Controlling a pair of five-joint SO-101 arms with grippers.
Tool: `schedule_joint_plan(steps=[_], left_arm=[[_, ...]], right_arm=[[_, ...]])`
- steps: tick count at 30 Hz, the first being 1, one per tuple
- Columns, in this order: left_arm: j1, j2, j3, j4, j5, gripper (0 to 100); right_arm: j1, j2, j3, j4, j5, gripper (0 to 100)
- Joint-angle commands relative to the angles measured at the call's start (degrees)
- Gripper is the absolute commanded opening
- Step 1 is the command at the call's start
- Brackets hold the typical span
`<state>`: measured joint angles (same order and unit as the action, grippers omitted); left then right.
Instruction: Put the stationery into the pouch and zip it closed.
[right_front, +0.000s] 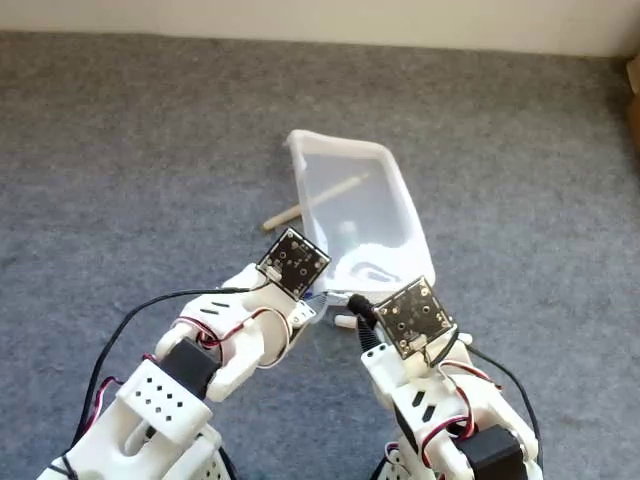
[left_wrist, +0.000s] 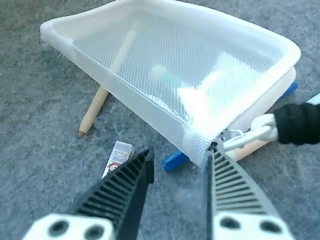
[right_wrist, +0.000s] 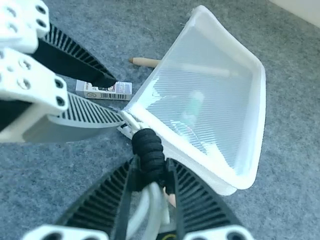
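Jaws of the right gripper (right_wrist: 151, 161) are pinching the black zip pull (right_wrist: 148, 145); the left gripper (left_wrist: 180, 148) jaws are part open, pouch (left_wrist: 190, 65) corner just ahead, unclamped. Pulling now is risking dragging the pouch and shutting out the pencil (left_wrist: 102, 95) beside it.

White arms (right_front: 160, 400) — ribbed pincers (left_wrist: 180, 150) (right_wrist: 151, 161) (black)

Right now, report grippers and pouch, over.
Left gripper, jaws open, at pouch corner. Right gripper shut on black zipper pull. Eraser, pencil end outside pouch.
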<state>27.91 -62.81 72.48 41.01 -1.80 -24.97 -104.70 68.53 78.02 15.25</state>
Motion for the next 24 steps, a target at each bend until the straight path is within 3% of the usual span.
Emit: schedule_joint_plan(steps=[1, 7, 10, 24], left_arm=[[-0.57, 0.84, -2.77, -3.69, 0.62, 17], [0.13, 0.84, 1.8, -10.37, 0.62, 17], [1.27, 0.84, 3.12, -12.22, 0.35, 11], [2.07, 0.4, 3.03, -12.13, 0.35, 1]], right_arm=[[-0.66, 0.66, -3.74, -0.13, 0.18, 0.5], [-0.66, 0.66, -3.65, -0.13, 0.18, 0.5], [-0.66, 0.66, -3.65, -0.13, 0.18, 0.5], [1.27, 0.66, -4.09, -0.04, 0.18, 0.5]])
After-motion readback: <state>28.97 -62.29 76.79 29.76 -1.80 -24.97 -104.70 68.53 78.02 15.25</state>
